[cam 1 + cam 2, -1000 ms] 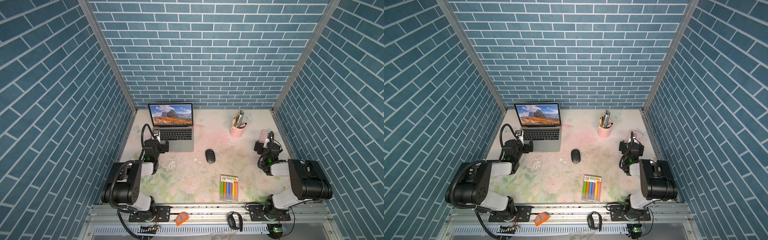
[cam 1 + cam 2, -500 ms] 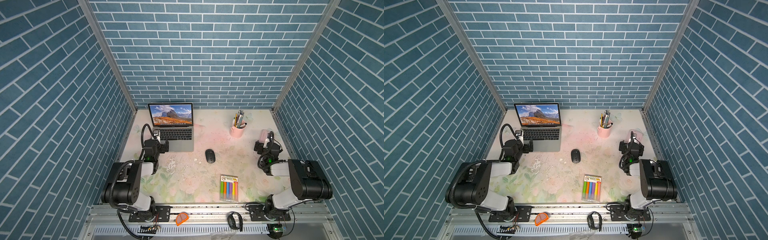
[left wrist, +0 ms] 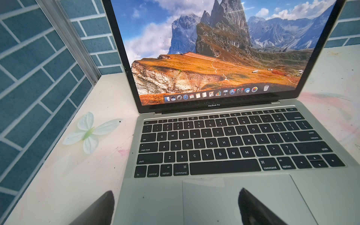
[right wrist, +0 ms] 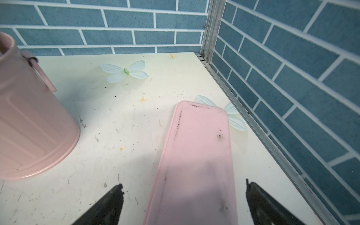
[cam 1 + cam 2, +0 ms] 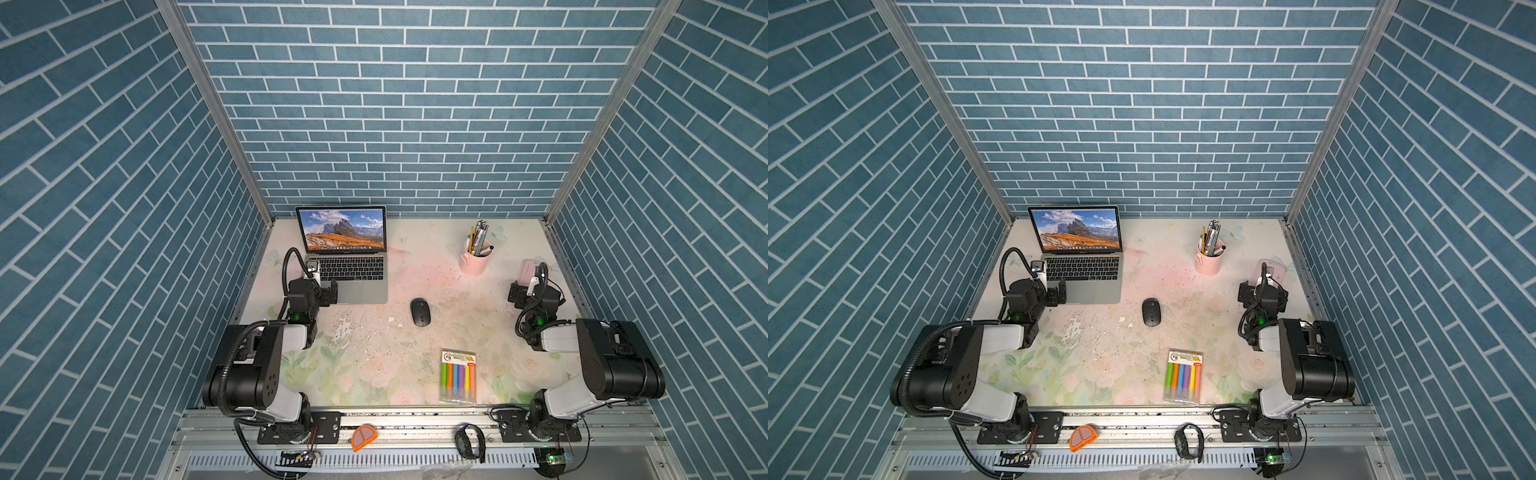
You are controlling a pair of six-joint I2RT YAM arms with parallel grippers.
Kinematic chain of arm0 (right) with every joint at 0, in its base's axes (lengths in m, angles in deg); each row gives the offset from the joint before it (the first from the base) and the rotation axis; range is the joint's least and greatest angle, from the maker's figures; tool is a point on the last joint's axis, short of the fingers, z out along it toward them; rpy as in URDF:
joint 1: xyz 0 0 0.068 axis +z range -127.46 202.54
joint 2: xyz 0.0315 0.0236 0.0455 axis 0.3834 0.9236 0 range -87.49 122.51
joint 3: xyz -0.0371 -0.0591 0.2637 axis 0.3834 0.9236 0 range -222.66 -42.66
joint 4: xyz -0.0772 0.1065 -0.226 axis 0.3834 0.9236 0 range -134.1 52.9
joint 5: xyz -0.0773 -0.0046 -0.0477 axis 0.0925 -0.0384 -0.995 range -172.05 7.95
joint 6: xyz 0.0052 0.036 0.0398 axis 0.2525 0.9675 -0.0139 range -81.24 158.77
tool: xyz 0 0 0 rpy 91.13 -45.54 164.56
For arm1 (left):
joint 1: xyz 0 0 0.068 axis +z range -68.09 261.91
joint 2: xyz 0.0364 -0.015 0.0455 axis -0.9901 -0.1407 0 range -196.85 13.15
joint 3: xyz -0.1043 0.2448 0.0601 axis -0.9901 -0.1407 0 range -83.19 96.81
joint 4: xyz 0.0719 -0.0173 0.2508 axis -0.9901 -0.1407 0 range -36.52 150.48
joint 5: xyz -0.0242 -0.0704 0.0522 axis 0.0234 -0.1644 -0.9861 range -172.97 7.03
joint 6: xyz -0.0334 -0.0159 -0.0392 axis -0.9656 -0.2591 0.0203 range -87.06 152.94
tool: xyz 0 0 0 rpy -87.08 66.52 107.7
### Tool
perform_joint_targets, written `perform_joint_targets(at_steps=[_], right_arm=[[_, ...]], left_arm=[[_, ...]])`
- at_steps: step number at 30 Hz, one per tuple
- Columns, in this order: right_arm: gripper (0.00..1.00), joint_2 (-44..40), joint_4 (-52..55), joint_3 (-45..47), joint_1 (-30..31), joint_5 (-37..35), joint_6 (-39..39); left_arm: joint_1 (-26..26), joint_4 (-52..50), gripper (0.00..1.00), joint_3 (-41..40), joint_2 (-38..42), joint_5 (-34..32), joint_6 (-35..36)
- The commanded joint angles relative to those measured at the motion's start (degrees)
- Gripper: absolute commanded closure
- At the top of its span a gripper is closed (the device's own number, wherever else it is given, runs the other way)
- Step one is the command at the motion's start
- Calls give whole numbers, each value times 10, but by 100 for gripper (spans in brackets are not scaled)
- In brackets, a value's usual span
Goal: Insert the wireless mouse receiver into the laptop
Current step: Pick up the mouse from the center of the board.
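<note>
left tool (image 3: 176, 191): fingers spread wide, nothing between them. It sits low over the near-left corner of the laptop (image 5: 345, 259), with one finger above the bare surface (image 5: 374, 357) just beside the laptop's left edge and the other above the trackpad (image 3: 243, 194). Can't tell whether either finger touches.

The laptop sits at the far left of the surface, lid up, mountain wallpaper showing, keyboard toward the arms.

No fix on the wireless mouse receiver: too small to make out in any view, and the laptop's side ports are hidden.

The black mouse (image 5: 420, 311) lies mid-surface, right of the laptop and apart from it. The pack of coloured markers (image 5: 458, 376) lies near the front edge, right of the mouse. The pink pen cup (image 5: 475, 262) stands upright toward the back right, with pens in it. The pink flat slab (image 4: 200, 146) lies along the right wall.

right tool (image 4: 184, 185): fingers spread wide, one on each side of the slab's near end, gripping nothing. Can't tell whether the tips touch it.
</note>
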Motion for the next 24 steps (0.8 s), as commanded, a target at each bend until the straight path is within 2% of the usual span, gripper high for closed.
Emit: perform_joint_targets(at_steps=[1, 4, 7, 9, 12, 14, 18, 21, 24], right_arm=[[1, -2, 0, -9, -2, 4, 11], [1, -36, 49, -21, -1, 12, 5], [1, -98, 149, -46, -1, 9, 8], [1, -135, 199, -60, -1, 3, 21], [4, -193, 302, -90, 0, 6, 76], [7, -232, 397, -120, 3, 12, 114], [9, -283, 490, -144, 21, 28, 141], [11, -296, 565, -168, 36, 63, 164], [13, -289, 617, -186, 61, 97, 181]], left_arm=[[-9, 1, 1, -13, 25, 8, 19], [-34, -51, 1, -8, 82, -41, 29], [-52, -140, 1, 20, 141, -55, 35], [-56, -194, 1, 43, 169, -50, 10], [-57, -262, 1, 74, 211, -17, -47], [-58, -331, 1, 103, 232, -11, -114], [-76, -464, 1, 154, 237, -8, -232], [-144, -492, 1, 157, 227, -44, -257], [-246, -472, 1, 149, 205, -115, -282]])
